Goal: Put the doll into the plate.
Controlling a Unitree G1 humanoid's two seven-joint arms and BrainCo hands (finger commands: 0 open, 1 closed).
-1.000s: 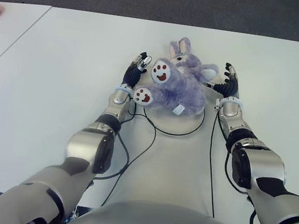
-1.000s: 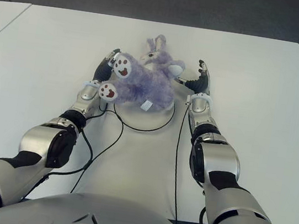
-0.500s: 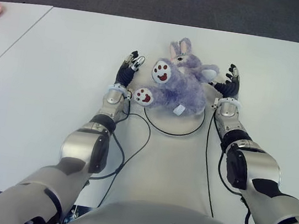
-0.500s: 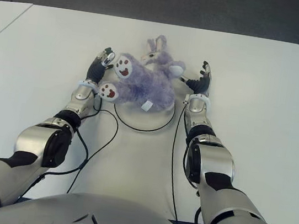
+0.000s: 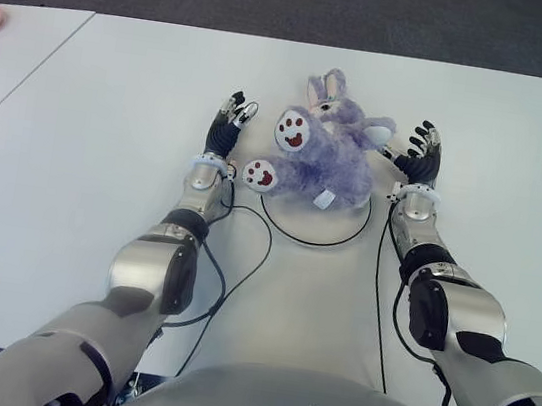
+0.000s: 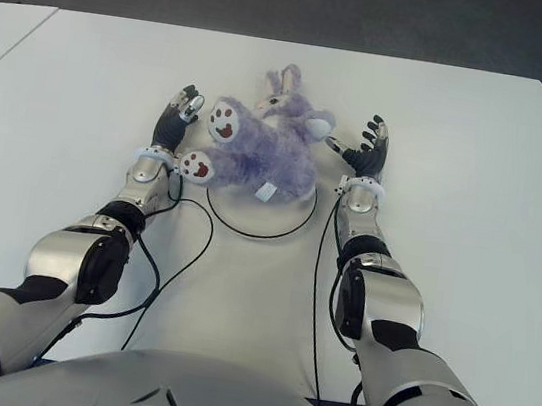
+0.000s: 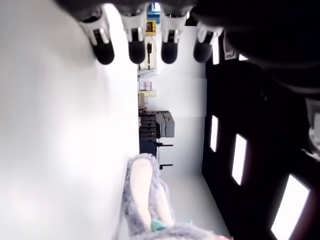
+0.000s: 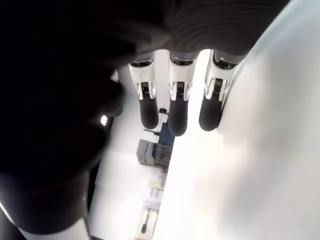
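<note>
Left hand (image 5: pixel 226 128) sits on the left side of the doll (image 5: pixel 319 159), fingers straight and spread, holding nothing, clear of the plush by a small gap. Left wrist view confirms it: four fingertips (image 7: pixel 137 51) extended over bare table (image 5: pixel 108 140), with only a purple ear of the doll showing farther off, no contact. Right hand (image 5: pixel 420 155) mirrors it on the doll's right, also flat with its fingers splayed and empty; its thumb tip is close to the doll's arm, can't tell if touching. Right wrist view shows just three straight fingertips (image 8: pixel 179 117) and table, no doll. Doll lies on its back on the white plate (image 5: pixel 340 230), paws up, plate rim visible at the near edge. Black cables (image 5: pixel 241 270) trail from both wrists toward the robot
</note>
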